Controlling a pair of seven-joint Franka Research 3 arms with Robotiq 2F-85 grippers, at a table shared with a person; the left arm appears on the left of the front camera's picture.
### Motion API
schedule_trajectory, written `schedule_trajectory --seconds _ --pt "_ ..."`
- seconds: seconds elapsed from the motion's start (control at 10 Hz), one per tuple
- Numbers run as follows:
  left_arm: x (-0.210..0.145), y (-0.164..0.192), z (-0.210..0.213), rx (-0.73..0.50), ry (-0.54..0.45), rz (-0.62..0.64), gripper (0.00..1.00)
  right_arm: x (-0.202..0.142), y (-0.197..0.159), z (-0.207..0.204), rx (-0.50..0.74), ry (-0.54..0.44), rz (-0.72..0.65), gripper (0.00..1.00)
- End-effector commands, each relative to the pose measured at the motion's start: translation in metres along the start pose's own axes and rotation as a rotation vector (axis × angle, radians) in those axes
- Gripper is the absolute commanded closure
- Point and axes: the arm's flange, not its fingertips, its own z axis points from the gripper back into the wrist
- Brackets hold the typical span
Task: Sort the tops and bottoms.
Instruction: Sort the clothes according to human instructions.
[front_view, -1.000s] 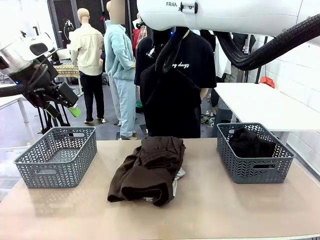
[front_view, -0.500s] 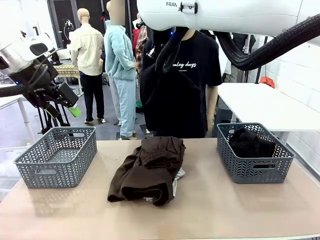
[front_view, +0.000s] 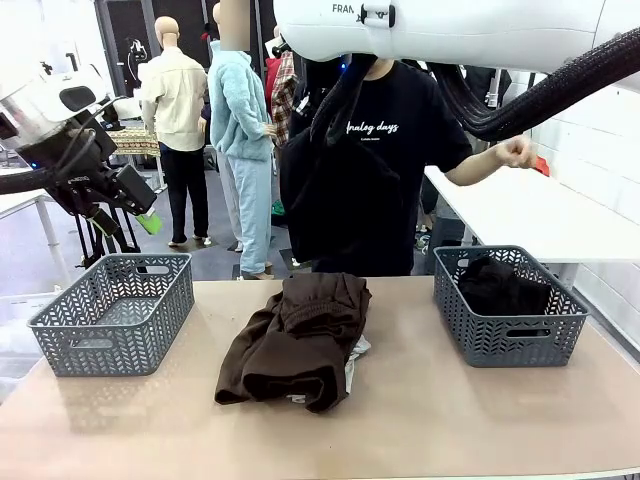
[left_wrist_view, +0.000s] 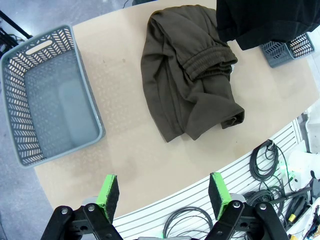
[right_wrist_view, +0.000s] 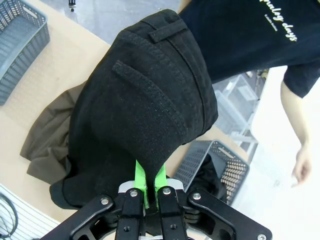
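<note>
A: While the right gripper (right_wrist_view: 147, 187) hangs above the table (front_view: 450, 420), what has it got?

B: Its green pads are pinched tight on the black garment (right_wrist_view: 150, 100), gripping a fold near the belt loops. The cloth drapes down in front of the person's black T-shirt (front_view: 400, 110), clear of the tabletop.

A: And the left gripper (left_wrist_view: 163, 192)?

B: Fingers wide apart with nothing between them. It sits high off the table's left end, looking down past the left basket (front_view: 110, 310).

A: Where is the brown garment (front_view: 295, 340)?

B: Crumpled in the middle of the table, between the two baskets and touching neither. Its gathered waistband lies toward the far edge. From the left wrist camera, the hanging black cloth covers one corner of it.

A: Anything lighter in that heap?

B: A pale grey cloth (front_view: 358, 347) peeks out from under the brown garment's right side. Too little shows to tell its shape.

A: And the right basket (front_view: 510, 305)?

B: It stands near the table's right end, with a dark bundle (front_view: 500, 285) lying inside it.

A: What about the person?

B: They stand at the far side with one arm stretched out, and the hand (front_view: 517, 152) is above the right basket's side of the table, touching nothing.
</note>
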Motion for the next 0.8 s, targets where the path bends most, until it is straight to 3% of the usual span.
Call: schedule_trajectory --seconds 0.0,0.7 --pt "-0.0005 0.0016 0.0017 -0.001 -0.001 0.0 0.07 -0.003 -0.0005 0.0039 0.005 -0.015 -0.002 1.0" --pt "-0.0005 0.0016 0.0017 -0.001 -0.001 0.0 0.07 -0.003 -0.0005 0.0039 0.005 -0.015 -0.002 1.0"
